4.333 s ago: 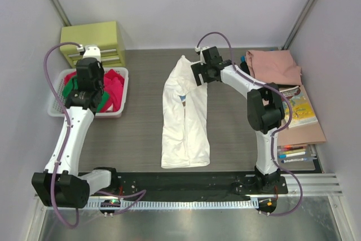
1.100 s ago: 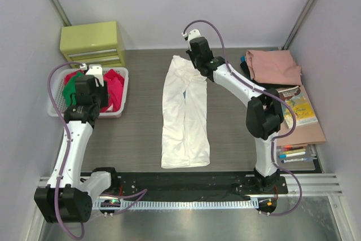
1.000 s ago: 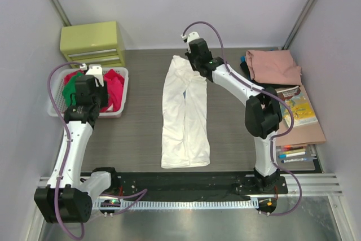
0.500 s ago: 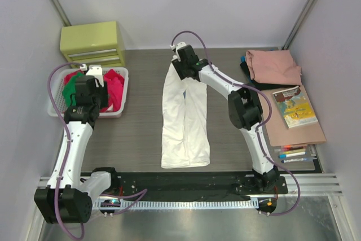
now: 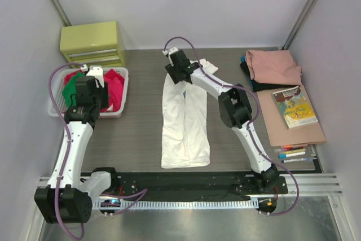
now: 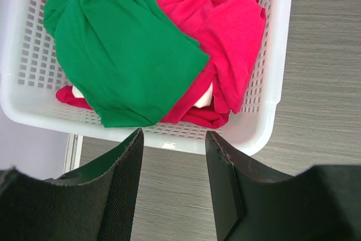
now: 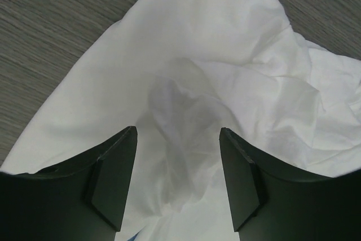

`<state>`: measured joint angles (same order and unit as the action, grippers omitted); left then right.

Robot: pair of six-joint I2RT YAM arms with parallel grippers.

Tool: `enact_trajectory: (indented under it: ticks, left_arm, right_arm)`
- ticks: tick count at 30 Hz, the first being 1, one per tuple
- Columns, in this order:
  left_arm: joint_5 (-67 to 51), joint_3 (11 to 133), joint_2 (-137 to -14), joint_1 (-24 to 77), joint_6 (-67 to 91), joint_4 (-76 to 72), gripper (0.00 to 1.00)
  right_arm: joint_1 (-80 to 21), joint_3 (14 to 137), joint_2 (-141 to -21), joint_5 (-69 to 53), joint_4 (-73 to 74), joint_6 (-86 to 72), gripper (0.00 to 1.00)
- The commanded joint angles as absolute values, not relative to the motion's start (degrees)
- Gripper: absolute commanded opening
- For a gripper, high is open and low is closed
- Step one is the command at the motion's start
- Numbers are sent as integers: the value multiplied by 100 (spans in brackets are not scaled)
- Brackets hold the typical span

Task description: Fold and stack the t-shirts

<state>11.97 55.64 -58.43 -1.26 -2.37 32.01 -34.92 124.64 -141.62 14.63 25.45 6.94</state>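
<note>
Right pincer (image 7: 177,134) is spread wide and empty, with the crumpled white t-shirt (image 7: 214,43) right under it on the table (image 7: 51,21). Left pincer (image 6: 174,136) is half open with nothing in it. The green t-shirt (image 6: 118,55) and magenta t-shirt (image 6: 225,32) sit just ahead of it in the basket (image 6: 271,111).

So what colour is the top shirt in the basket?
Green; the shirt shows best in left wrist view.

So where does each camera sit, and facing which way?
Top external: above, behind the arms, looking down at the table; both arms show.
Left wrist: faces down at the green t-shirt in the white basket; left claw shows.
Right wrist: faces down at the white t-shirt; right claw shows.
Shared: top view sees both t-shirts too.
</note>
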Motion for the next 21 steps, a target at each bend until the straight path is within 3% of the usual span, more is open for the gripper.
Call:
enact_trajectory:
  ticks: [1, 3, 5, 6, 7, 8, 17, 21]
  left_arm:
    - [1222, 5493, -5845, -149, -343, 3050, 49]
    - [1222, 5493, -5845, -149, -352, 3050, 49]
    - [1222, 5484, -5827, -149, -360, 3050, 49]
    - [1204, 5484, -5827, -149, -352, 3041, 49]
    - [1204, 5476, -5818, -149, -360, 3041, 50]
    - [1204, 5467, -5818, -149, -360, 3041, 50]
    - [1213, 5397, -5748, -149, -387, 3041, 50]
    - [1204, 5326, -5678, -149, -404, 3032, 50]
  right_arm:
    - [-3560, 12911, -14238, 1476, 2514, 694, 67]
    - [-3560, 12920, -14300, 1520, 2514, 721, 68]
    - [-3560, 12911, -14344, 1564, 2522, 703, 56]
    - [-3560, 12876, -14335, 1591, 2514, 686, 40]
    - [-3560, 12859, -14326, 1652, 2496, 668, 12]
    - [-3560, 12832, -14317, 1661, 2479, 651, 1]
    - [-3560, 12323, -13800, 1722, 2303, 598, 1]
    - [-3560, 11447, -13080, 1793, 2136, 545, 1]
